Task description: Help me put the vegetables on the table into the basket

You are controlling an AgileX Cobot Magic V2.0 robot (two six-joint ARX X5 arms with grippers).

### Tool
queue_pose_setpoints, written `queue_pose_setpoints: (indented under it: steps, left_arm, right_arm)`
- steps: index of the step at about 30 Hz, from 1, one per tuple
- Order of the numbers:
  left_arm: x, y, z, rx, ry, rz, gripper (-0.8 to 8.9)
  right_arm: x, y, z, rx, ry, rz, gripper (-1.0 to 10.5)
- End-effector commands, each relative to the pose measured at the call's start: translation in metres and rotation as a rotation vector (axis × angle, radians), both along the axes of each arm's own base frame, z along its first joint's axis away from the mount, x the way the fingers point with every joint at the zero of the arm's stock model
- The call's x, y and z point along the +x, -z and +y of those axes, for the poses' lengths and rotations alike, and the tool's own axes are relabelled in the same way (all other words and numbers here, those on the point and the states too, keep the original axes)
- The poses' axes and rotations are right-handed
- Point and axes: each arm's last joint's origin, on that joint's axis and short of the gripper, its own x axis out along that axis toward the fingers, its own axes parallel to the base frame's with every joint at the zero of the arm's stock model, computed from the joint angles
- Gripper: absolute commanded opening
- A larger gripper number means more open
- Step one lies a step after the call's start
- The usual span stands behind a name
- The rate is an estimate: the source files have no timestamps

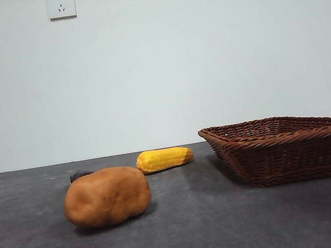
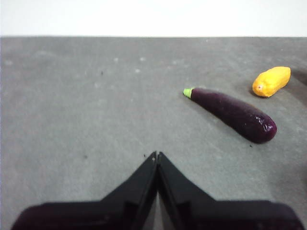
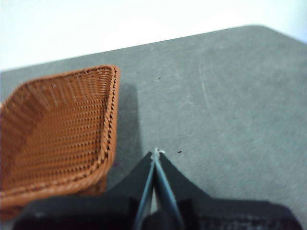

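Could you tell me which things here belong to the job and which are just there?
For the job:
potato
corn cob
eggplant, mostly hidden behind the potato in the front view
basket, nothing visible in it
table
left gripper and right gripper, both shut

Just there:
wall sockets

A potato (image 1: pixel 106 196) sits on the surface (image 1: pixel 200 231) at front left. Just behind it lies an eggplant (image 1: pixel 80 174), mostly hidden. A corn cob (image 1: pixel 164 159) lies farther back, toward the middle. A basket (image 1: pixel 287 146) stands at right, apart from all three.
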Motion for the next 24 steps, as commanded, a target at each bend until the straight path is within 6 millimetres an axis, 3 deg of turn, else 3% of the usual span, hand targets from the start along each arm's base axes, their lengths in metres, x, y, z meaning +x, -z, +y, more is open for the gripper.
queue_pose_setpoints:
  steps: [1,6,12,24]
  left_arm:
    - [0.000,-0.002,0.000,-0.061,-0.019,0.005,-0.05]
    - [0.000,-0.015,0.000,-0.062,-0.020,-0.014,-0.06]
    - [0.003,-0.049,0.000,-0.064,-0.018,-0.045,-0.07]
    - [0.022,-0.132,-0.005,-0.096,0.123,0.023,-0.05]
  right_arm:
    - [0.001,0.003,0.000,0.149,0.025,-0.006,0.0]
    - [0.000,-0.001,0.001,0.275,0.008,-0.019,0.0]
    - [-0.002,-0.017,0.003,0.376,-0.044,-0.049,0.0]
    - [-0.002,-0.087,0.008,0.425,-0.204,-0.006,0.0]
